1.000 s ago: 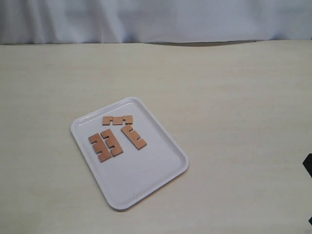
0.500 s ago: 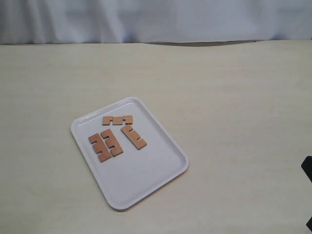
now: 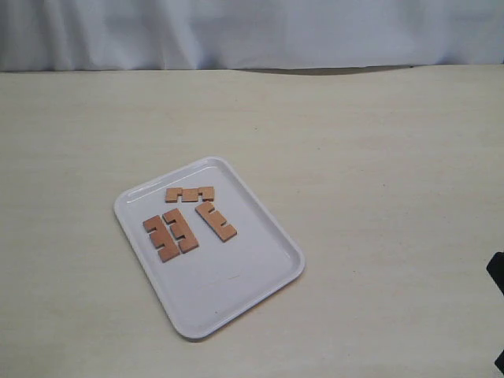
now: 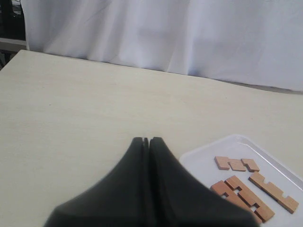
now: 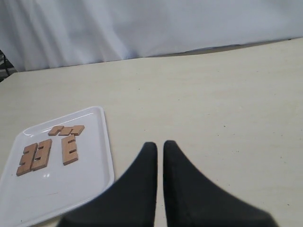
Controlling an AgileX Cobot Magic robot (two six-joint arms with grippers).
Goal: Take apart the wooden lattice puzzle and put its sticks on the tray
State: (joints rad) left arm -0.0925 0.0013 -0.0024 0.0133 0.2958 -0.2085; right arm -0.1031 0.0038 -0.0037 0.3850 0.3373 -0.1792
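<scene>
The white tray (image 3: 236, 276) lies left of the table's middle. Several reddish-brown notched sticks lie flat and separate on its far half: one crosswise (image 3: 190, 194), one slanted (image 3: 216, 221), and two side by side (image 3: 180, 230) (image 3: 160, 238). No assembled lattice shows. My left gripper (image 4: 148, 140) is shut and empty, above bare table beside the tray (image 4: 208, 158) and the sticks (image 4: 236, 164). My right gripper (image 5: 160, 144) is shut to a thin slit with nothing in it, over table beside the tray (image 5: 71, 189) and the sticks (image 5: 70, 150).
A white cloth (image 3: 252, 31) hangs along the table's far edge. A dark piece of the right arm (image 3: 498, 272) shows at the right border of the exterior view. Pale wooden tabletop (image 3: 378, 173) spreads all around the tray.
The dark arm piece at the right border has slipped slightly lower and further into view. The tray and sticks have not moved.
</scene>
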